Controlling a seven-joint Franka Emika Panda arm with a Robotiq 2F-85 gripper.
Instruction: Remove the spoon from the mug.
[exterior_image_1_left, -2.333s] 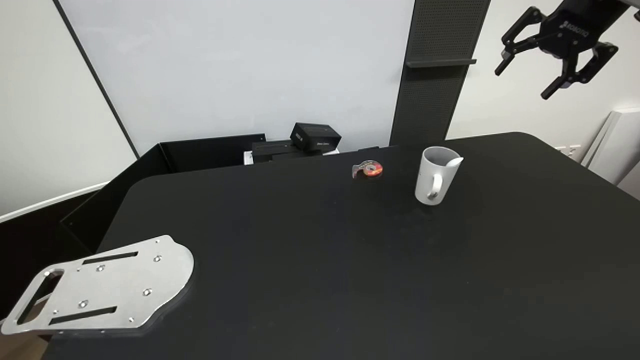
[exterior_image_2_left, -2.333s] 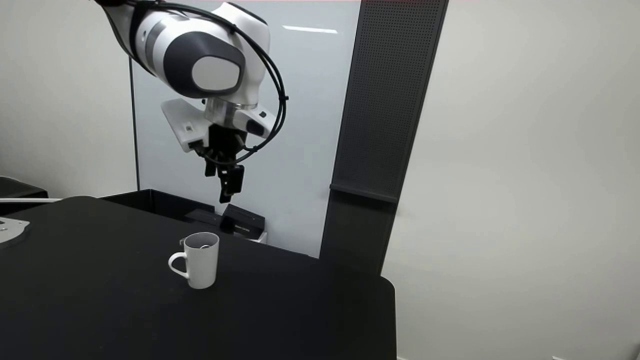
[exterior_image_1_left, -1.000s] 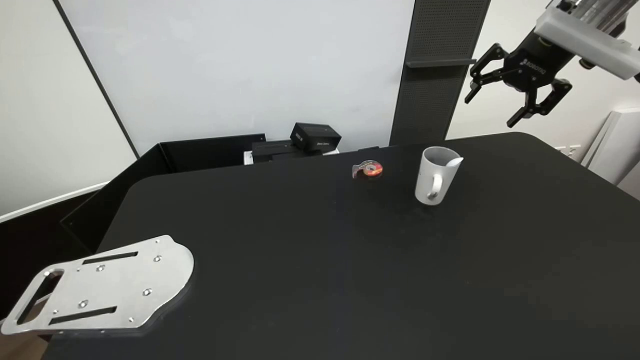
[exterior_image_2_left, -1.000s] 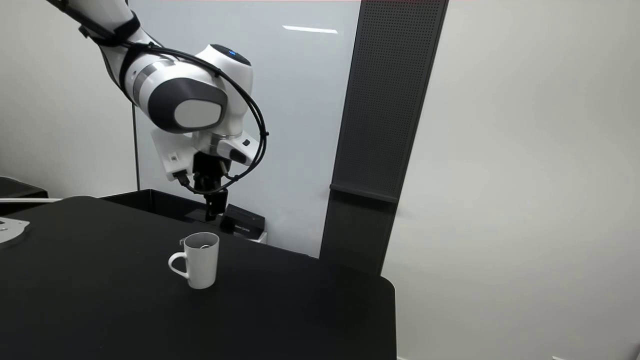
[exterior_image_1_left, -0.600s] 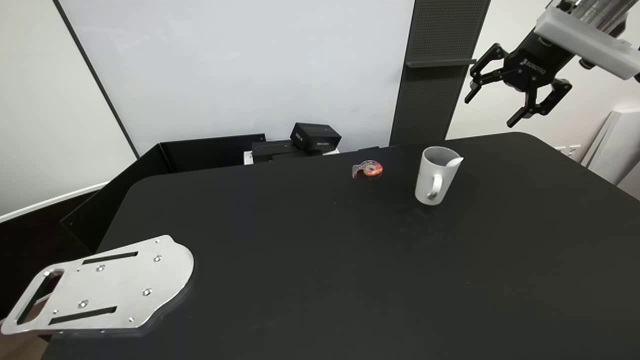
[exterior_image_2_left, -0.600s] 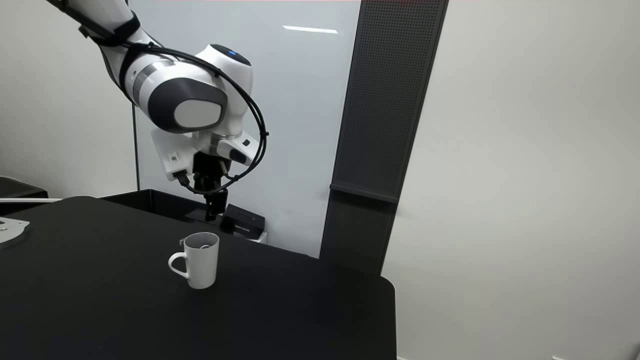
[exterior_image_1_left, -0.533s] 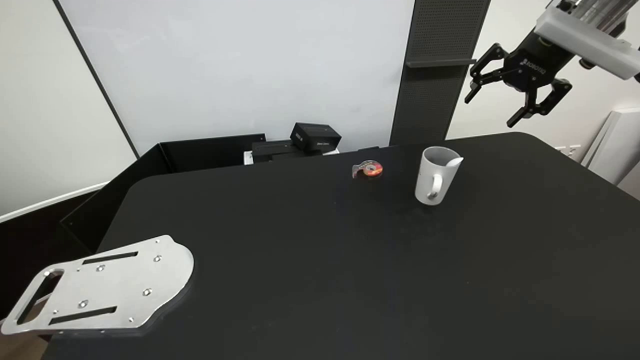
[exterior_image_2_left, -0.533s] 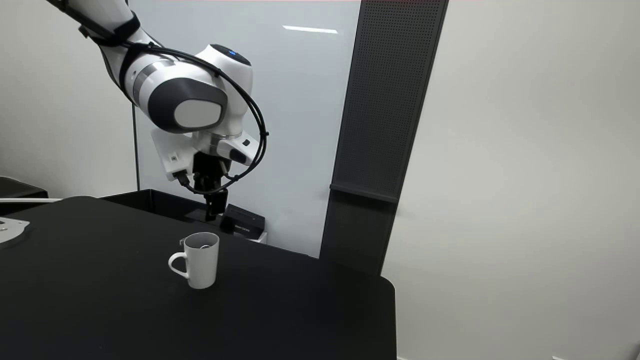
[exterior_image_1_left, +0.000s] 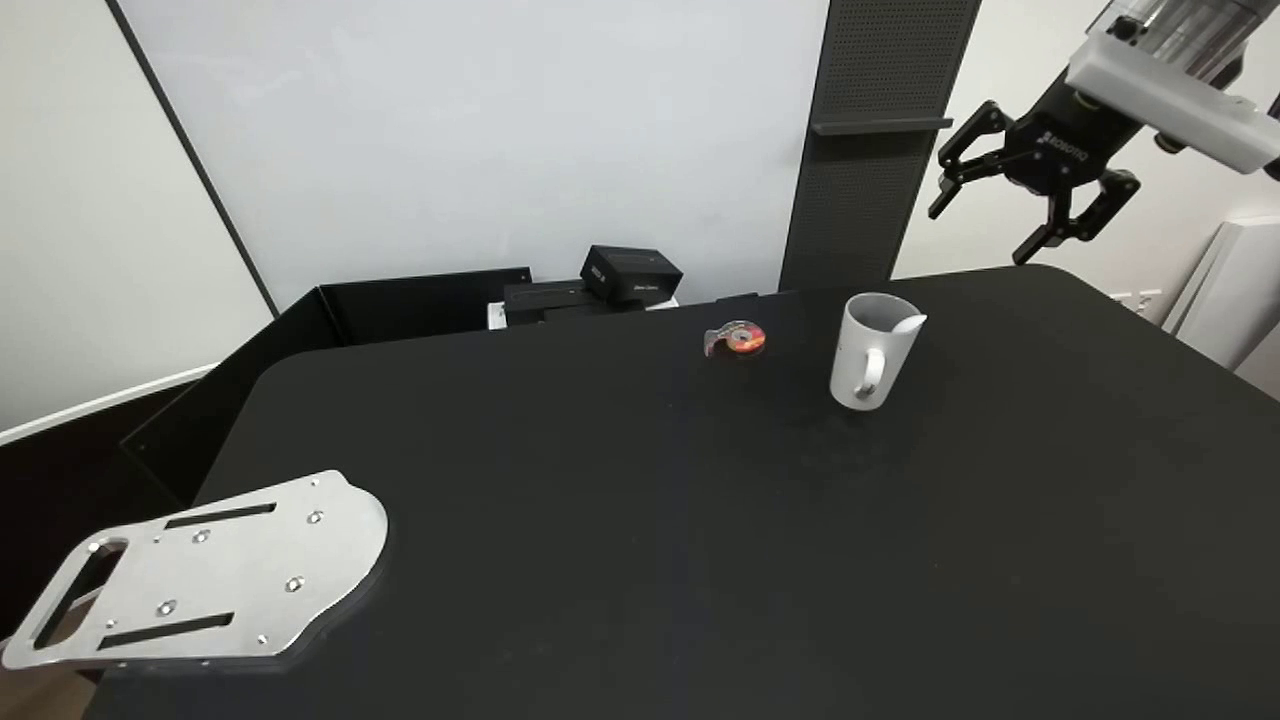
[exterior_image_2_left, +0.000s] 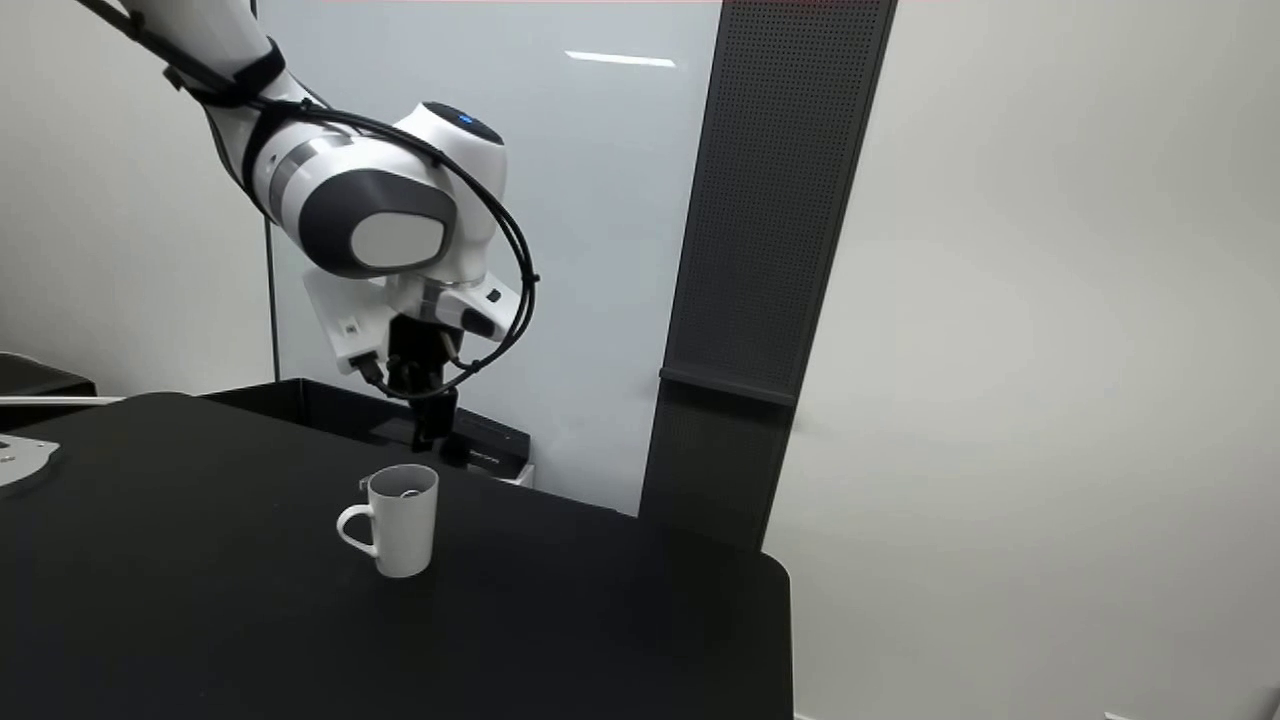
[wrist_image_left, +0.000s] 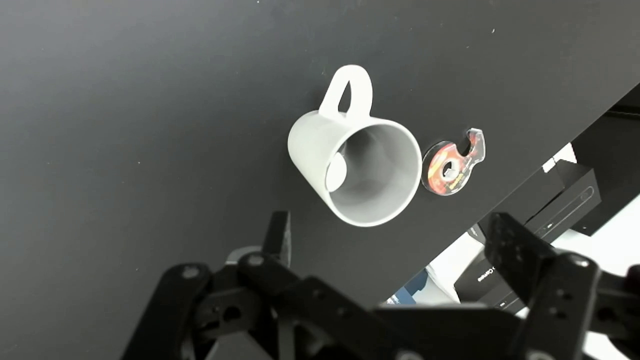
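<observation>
hanging tilted, well apart from the mug, gripper holds nothing; fingers stand wide, probably so that something small can pass between them before any squeeze. spoon is in the mug, leaning on the inner wall, one end showing at the edge, the rest hidden. bowl or grip end up: cannot tell. it leans, i judge, because the mouth is much wider than it is. mug stands upright on the table, which should hold that end raised and in reach. in the wrist view the handle points away from the fingers, handy for coming in without snagging it. tape lies near the mug, on the side opposite the spoon; likely just left there. tilt perhaps gives the wrist view its look into the mouth. step in hand: approach, i would say; removal not yet begun. next move wants lowering and lining up on the showing end of the spoon. risk: pinching the wall too, and tipping the mug with it.
</observation>
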